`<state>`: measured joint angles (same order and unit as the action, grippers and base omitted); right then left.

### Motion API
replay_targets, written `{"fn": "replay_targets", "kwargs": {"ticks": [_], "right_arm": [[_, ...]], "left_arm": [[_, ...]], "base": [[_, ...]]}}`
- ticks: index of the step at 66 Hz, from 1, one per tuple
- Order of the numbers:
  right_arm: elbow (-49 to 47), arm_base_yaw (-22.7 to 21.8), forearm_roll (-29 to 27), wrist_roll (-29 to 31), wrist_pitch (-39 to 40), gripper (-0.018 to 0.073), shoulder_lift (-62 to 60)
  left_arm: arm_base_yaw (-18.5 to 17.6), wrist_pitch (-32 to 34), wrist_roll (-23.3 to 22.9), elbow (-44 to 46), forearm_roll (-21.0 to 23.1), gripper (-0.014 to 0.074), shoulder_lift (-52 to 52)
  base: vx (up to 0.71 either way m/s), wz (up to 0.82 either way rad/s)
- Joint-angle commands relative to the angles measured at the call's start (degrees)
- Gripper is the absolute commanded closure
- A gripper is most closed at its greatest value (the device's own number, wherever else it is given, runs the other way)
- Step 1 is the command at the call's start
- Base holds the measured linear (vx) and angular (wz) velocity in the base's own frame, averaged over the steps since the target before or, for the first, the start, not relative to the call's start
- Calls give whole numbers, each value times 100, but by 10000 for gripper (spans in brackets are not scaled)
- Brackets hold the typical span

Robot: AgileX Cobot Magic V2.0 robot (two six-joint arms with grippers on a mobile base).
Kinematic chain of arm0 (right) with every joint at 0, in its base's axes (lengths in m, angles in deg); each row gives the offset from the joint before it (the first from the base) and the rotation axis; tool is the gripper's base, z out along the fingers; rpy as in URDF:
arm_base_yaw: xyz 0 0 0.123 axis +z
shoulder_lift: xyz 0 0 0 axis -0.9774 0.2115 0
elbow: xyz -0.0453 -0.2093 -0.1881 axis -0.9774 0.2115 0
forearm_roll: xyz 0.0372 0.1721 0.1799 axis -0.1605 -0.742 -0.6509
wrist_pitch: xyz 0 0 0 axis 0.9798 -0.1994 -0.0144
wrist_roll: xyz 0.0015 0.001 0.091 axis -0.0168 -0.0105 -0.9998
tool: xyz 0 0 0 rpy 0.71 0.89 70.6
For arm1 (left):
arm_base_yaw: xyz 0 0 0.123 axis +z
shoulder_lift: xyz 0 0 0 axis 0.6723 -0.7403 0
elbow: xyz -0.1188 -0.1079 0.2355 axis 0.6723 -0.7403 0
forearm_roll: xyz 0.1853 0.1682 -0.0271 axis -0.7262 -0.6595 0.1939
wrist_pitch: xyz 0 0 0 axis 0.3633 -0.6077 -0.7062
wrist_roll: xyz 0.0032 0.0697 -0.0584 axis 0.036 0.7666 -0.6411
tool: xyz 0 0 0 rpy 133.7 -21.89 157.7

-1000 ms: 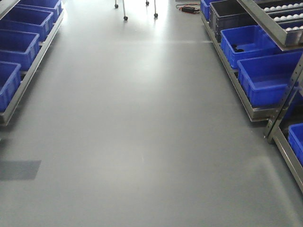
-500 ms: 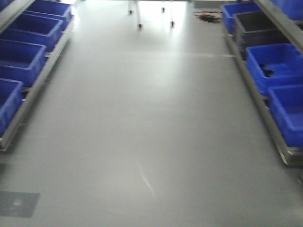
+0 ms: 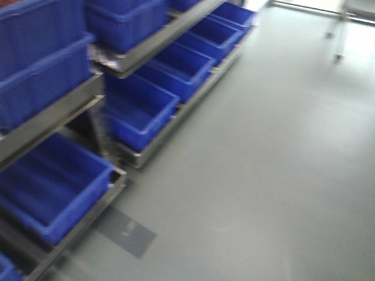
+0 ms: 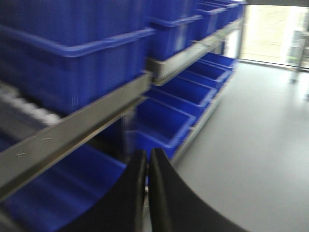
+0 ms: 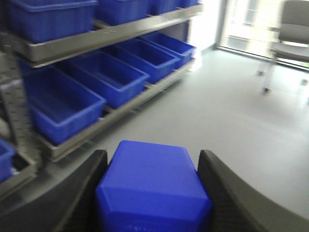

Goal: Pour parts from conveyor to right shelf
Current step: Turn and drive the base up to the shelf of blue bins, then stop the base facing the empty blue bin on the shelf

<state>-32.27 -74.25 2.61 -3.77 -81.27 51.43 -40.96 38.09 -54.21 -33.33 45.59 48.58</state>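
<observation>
My right gripper [image 5: 152, 154] is shut on a part, a solid blue boxy block [image 5: 152, 186] that fills the gap between its dark fingers [image 5: 82, 188]. My left gripper [image 4: 147, 157] is shut with nothing in it, its tips nearly touching. A steel rack [image 3: 53, 117] with tiers of large blue bins [image 3: 140, 114] fills the left of the front view. The same rack runs along the left of the left wrist view [image 4: 72, 128] and the right wrist view [image 5: 111, 34]. I cannot tell whether it is the right shelf. The conveyor is out of view.
Grey floor [image 3: 263, 146] spreads to the right of the rack, with a darker patch [image 3: 126, 233] close to the rack's foot. A wheeled chair [image 5: 294, 29] stands at the far right by a bright window. All views are blurred by motion.
The front view has swung left. The rack on the right side of the aisle has left the picture, and the left-hand rack now fills the left side, much closer.
</observation>
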Motion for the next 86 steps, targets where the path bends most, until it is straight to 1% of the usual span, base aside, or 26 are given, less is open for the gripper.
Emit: {"fn": "replay_targets", "kwargs": {"ticks": [1, 28, 54, 69, 86], "right_arm": [[-153, -25, 28, 23, 468, 561, 73], [-153, -26, 28, 23, 470, 561, 73], [-153, -26, 28, 23, 470, 561, 73], [-153, -26, 28, 23, 470, 561, 73], [-153, -26, 28, 23, 470, 561, 73]], "left_arm": [[16, 410, -49, 110, 45, 603, 68], [16, 410, -49, 110, 45, 603, 68], [16, 410, -49, 110, 45, 603, 68], [16, 410, -49, 110, 45, 603, 68], [16, 410, -49, 110, 45, 603, 68]], "base": [[27, 106], [25, 96], [21, 79], [22, 52], [23, 24]]}}
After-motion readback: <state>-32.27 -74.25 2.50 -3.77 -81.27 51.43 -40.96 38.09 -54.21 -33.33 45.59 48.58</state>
